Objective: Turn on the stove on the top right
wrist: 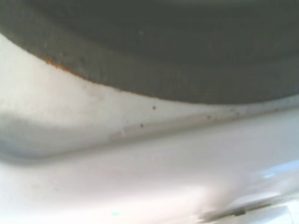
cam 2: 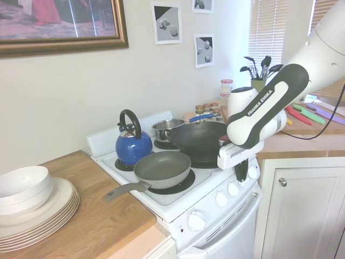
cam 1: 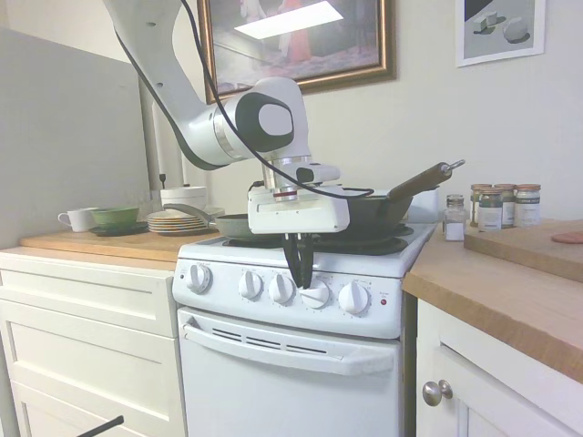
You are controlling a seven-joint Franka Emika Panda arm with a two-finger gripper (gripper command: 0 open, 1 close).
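Kitchen setting: wooden tabletop [cam 1: 510, 291] runs on both sides of the stove [cam 1: 291, 355], which stands between white drawer cabinets [cam 1: 86, 337] and a white cupboard [cam 1: 474, 391]. Its front panel carries five round white knobs and a small red light [cam 1: 383, 301] at the end. I read the end effector [cam 1: 300, 270] as pointing straight down at the panel, its dark fingers drawn close together, tips just above the fourth knob [cam 1: 315, 293] from the left. Whether they actually pinch that knob I cannot tell; the second exterior view hides the tips behind the arm. The wrist view shows only blurred white enamel and a dark burner edge [wrist: 187, 51].

On the burners sit a grey frying pan [cam 2: 161, 168], a black wok [cam 2: 200, 139], a blue kettle [cam 2: 132, 143] and a small steel pot [cam 2: 168, 128]. Spice jars [cam 1: 496, 208] stand near the wall on one side. Stacked plates [cam 2: 40, 213] with bowls [cam 2: 21, 186] rest on the opposite side.
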